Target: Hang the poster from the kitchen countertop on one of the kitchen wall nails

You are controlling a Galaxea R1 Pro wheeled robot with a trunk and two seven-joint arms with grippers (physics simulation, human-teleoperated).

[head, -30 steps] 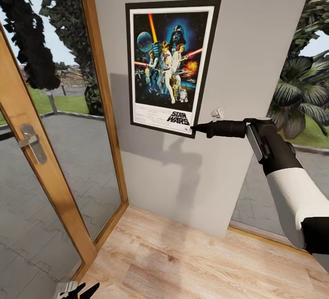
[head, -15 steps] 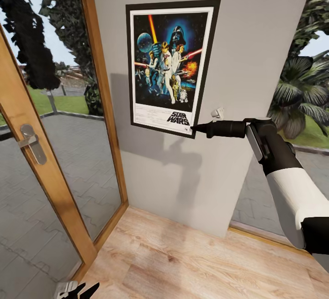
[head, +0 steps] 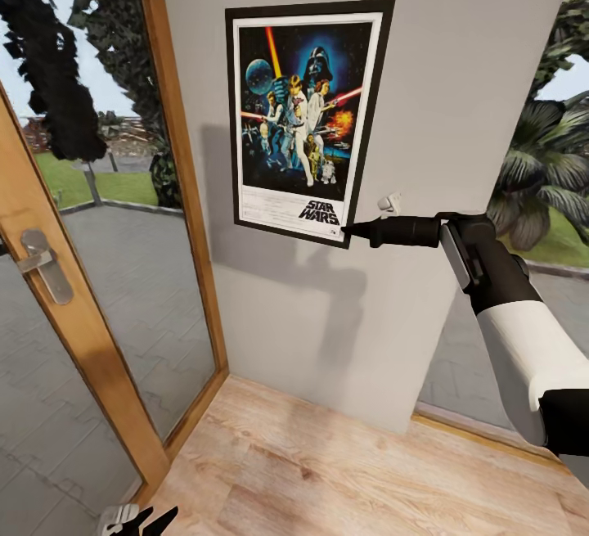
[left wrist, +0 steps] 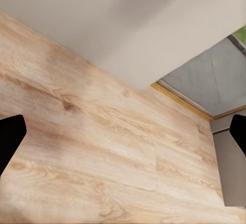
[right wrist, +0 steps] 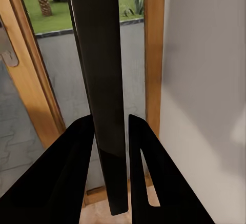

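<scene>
The Star Wars poster (head: 307,119) is held upright in front of the pale grey wall (head: 466,69), with its black frame and white border fully in sight. My right gripper (head: 348,231) is shut on the poster's lower right corner, reaching in from the right. In the right wrist view the frame's black edge (right wrist: 100,70) runs between the two fingers of the right gripper (right wrist: 110,126). No wall nail can be seen; the kitchen countertop is out of view. My left gripper (head: 143,521) hangs low over the floor, and in the left wrist view the left gripper (left wrist: 123,134) is open and holds nothing.
A glass door in a wooden frame (head: 82,331) with a metal handle (head: 41,264) is shut at the left. Light wooden floor (head: 327,470) lies below the wall. A window (head: 540,176) with palms outside is on the right.
The door and the wall's left edge have slid slightly left in the head view. The poster and the right gripper hold the same place.
</scene>
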